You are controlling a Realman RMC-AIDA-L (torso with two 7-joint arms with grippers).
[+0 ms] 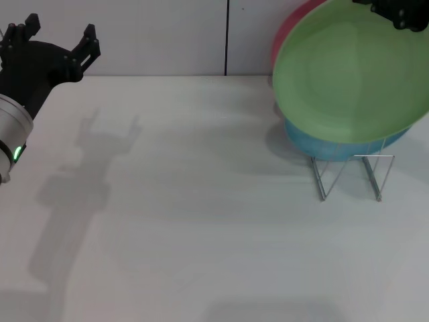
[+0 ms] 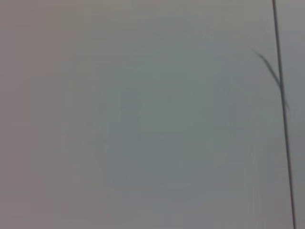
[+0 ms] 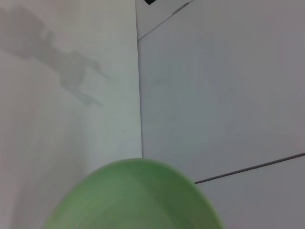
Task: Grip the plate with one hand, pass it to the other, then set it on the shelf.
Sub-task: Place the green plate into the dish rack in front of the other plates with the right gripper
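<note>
The light green plate (image 1: 348, 74) hangs tilted at the right of the head view, just above the silver wire shelf (image 1: 352, 176). My right gripper (image 1: 401, 13) is shut on the plate's upper rim at the top right corner. The plate's edge also fills the lower part of the right wrist view (image 3: 138, 200). My left gripper (image 1: 57, 33), on the arm with the green ring, is open and empty, raised at the far left, well away from the plate. The left wrist view shows only a plain wall with a dark seam.
A light blue plate (image 1: 315, 144) stands in the shelf directly behind and below the green plate. A pink-red plate (image 1: 287, 33) shows behind both. The white table (image 1: 188, 221) runs to the back wall.
</note>
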